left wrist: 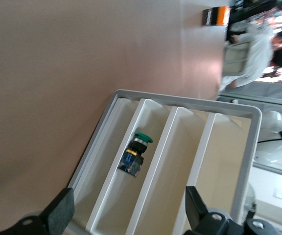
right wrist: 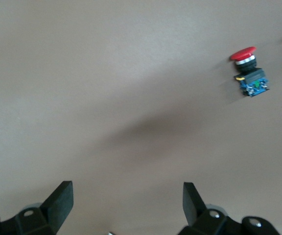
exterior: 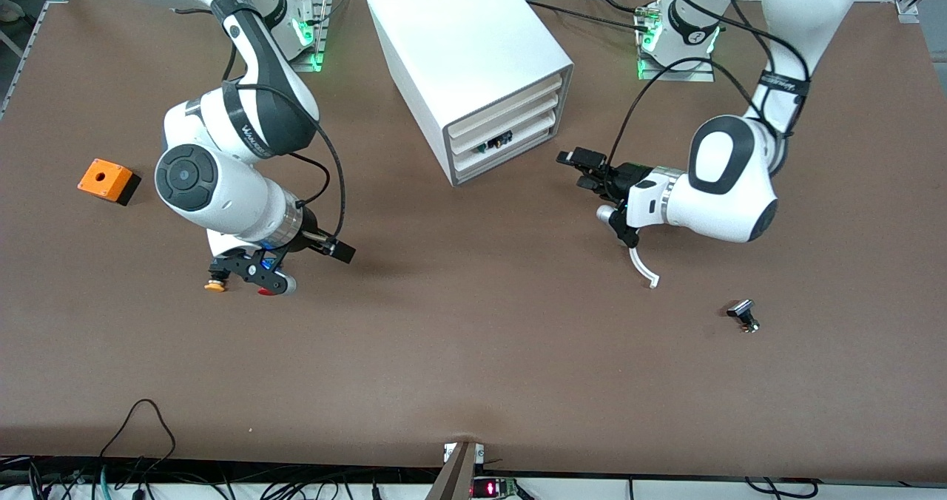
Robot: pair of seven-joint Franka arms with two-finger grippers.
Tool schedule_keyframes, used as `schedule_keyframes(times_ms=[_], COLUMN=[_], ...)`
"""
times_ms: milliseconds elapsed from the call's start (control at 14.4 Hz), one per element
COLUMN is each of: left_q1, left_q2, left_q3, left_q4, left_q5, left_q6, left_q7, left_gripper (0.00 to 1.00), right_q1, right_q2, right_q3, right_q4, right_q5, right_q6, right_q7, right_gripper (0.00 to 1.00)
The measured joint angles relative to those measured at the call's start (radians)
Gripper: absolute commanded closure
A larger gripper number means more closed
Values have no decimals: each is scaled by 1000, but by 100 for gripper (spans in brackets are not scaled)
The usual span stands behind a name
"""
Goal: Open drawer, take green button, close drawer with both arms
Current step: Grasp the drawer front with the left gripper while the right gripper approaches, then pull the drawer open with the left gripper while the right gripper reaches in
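A small black part (exterior: 742, 313) lies nearest on the matte brown counter (exterior: 473, 367). The green-capped button (left wrist: 135, 155) rests in the white plastic drawer (left wrist: 112, 186). Left pincer (exterior: 579, 169) faces the cabinet (exterior: 473, 63), spread wide, empty. Right pincer (exterior: 342, 247) hovers over the counter, wide apart, empty.

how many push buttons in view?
3: green button in the cabinet's drawer, facing the open left gripper; red one on the table below the open right gripper; yellow-capped one beside it. Black part toward the left arm's end may be another.
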Motion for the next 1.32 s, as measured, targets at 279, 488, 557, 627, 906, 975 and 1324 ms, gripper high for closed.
schedule_keyframes(times_ms=[279, 488, 557, 627, 906, 975, 1324], left_q1=[0, -1, -1, -3, -21, -27, -41], left_q2=[10, 21, 31, 44, 95, 105, 141], left_q3=[0, -1, -2, -4, -9, -9, -12], left_q4=[-122, -166, -173, -177, -193, -202, -245], left_q5=[-121, -137, -147, -159, -207, -230, -278], left_q6=[17, 20, 20, 20, 28, 30, 36], left_q7=[112, 144, 163, 183, 292, 331, 472], left_gripper=[11, 19, 19, 21, 36, 44, 46], right_q1=[18, 53, 66, 80, 136, 149, 180], right_q2=[27, 63, 76, 89, 140, 154, 200], right_q3=[0, 0, 0, 0, 0, 0, 0], right_q4=[34, 93, 112, 131, 201, 221, 302], right_q5=[0, 0, 0, 0, 0, 0, 0], right_q6=[14, 14, 14, 14, 14, 14, 14], right_q7=[57, 134, 168, 200, 320, 350, 462], right_gripper=[1, 1, 1, 1, 1, 1, 1])
